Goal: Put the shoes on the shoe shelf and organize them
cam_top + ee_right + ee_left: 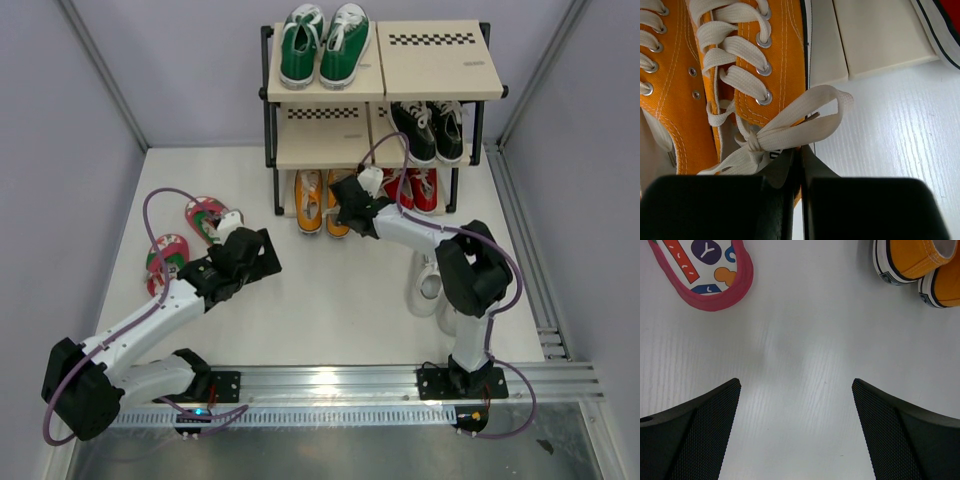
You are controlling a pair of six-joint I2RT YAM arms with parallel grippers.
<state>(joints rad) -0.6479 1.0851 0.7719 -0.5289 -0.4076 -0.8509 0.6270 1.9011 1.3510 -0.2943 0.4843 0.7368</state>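
The orange sneakers (322,200) stand side by side at the left of the shoe shelf's (430,65) bottom tier, heels toward me. My right gripper (347,214) is shut on the right orange sneaker (775,45), its jaws (801,150) pinching the collar wall just behind the white lace bow. Two pink flip-flops (205,218) lie on the table at the left. My left gripper (262,250) hangs open over bare table (796,390), between a flip-flop's (705,270) end and the orange heels (920,265). White sneakers (430,285) sit on the table, partly hidden behind the right arm.
Green sneakers (322,45) fill the top tier's left half. Black sneakers (430,130) sit on the middle tier's right, and red sneakers (420,190) on the bottom tier's right, beside the orange pair. A metal rail (400,380) runs along the near edge.
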